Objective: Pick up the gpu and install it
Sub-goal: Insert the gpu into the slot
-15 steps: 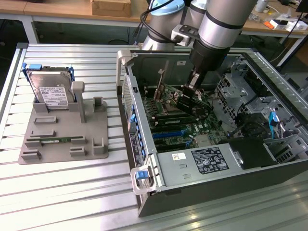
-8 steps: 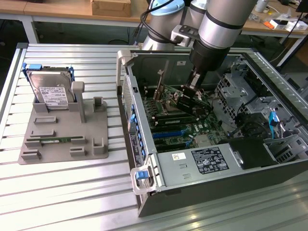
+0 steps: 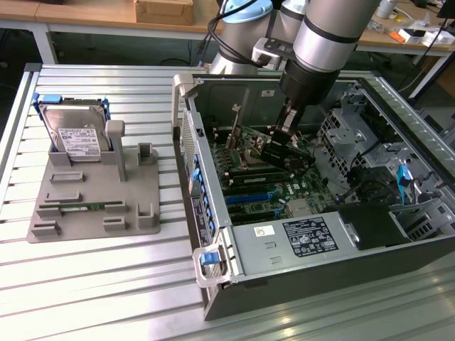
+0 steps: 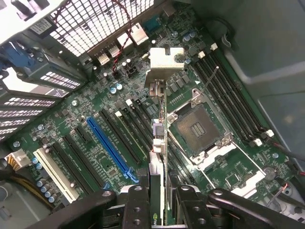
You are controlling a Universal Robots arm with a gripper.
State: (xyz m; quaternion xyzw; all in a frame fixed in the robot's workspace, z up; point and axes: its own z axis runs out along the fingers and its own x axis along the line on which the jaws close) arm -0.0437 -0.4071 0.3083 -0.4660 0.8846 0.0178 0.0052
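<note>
The gpu (image 3: 283, 151), a slim dark card, hangs tilted inside the open computer case (image 3: 213, 163), above the green motherboard (image 3: 266, 195). My gripper (image 3: 286, 128) is shut on it from above. In the wrist view the gpu (image 4: 159, 136) appears edge-on, with its silver end bracket (image 4: 165, 62) at the far end. The gripper (image 4: 158, 198) clamps it between black fingers (image 4: 138, 202). The card floats over the row of expansion slots, between the long blue slot (image 4: 109, 148) and the CPU socket (image 4: 198, 126). I cannot tell whether its edge touches a slot.
A grey fixture (image 3: 96, 195) on the slatted table, at the exterior view's left, holds the silver hard drive (image 3: 75, 138) and a green memory stick (image 3: 85, 207). Inside the case are a drive cage (image 3: 345, 124), cables and a grey power supply (image 3: 370, 224).
</note>
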